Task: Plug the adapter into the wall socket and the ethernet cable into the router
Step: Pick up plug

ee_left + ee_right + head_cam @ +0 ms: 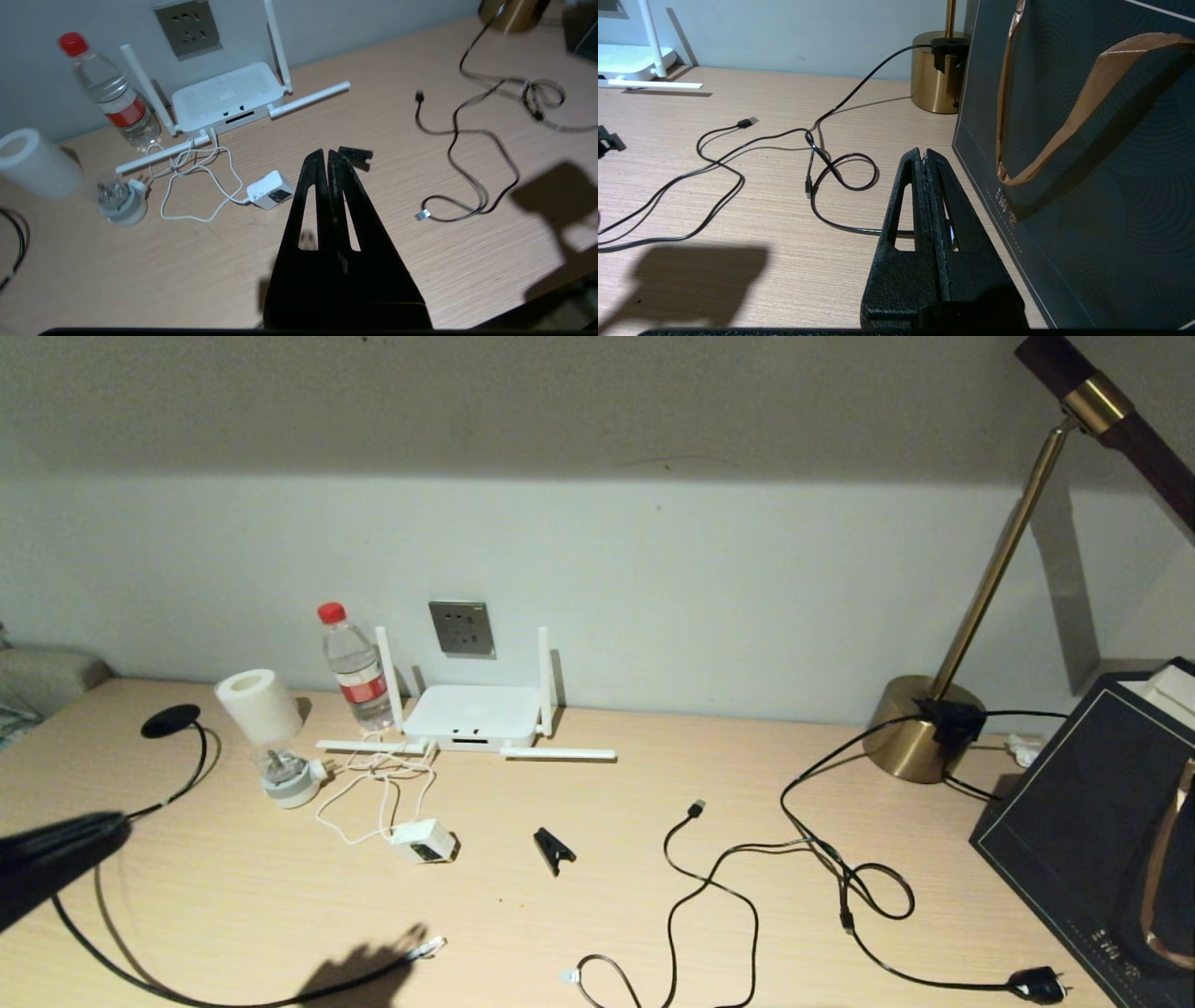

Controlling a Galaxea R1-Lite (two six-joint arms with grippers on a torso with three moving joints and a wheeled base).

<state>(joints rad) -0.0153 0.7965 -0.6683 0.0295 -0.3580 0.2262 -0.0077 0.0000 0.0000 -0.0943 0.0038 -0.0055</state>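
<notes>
The white cube adapter (pixel 425 841) lies on the desk with its thin white cord looping back toward the router (pixel 474 716), a flat white box with stick antennas against the wall. The grey wall socket (pixel 461 628) sits just above the router. The thick black ethernet cable (pixel 187 999) curves along the front left, its clear connector (pixel 429 947) resting on the desk. My left gripper (pixel 325 154) hovers shut and empty, above and in front of the adapter (pixel 270 189). My right gripper (pixel 923 153) is shut and empty, low beside the dark bag.
A water bottle (pixel 355 665), a white cylinder (pixel 260 707) and a bulb base (pixel 289 779) stand left of the router. A black clip (pixel 553 849), a thin USB cable (pixel 709 887), a black plug (pixel 1036 982), a brass lamp (pixel 920 728) and a dark bag (pixel 1092 840) lie to the right.
</notes>
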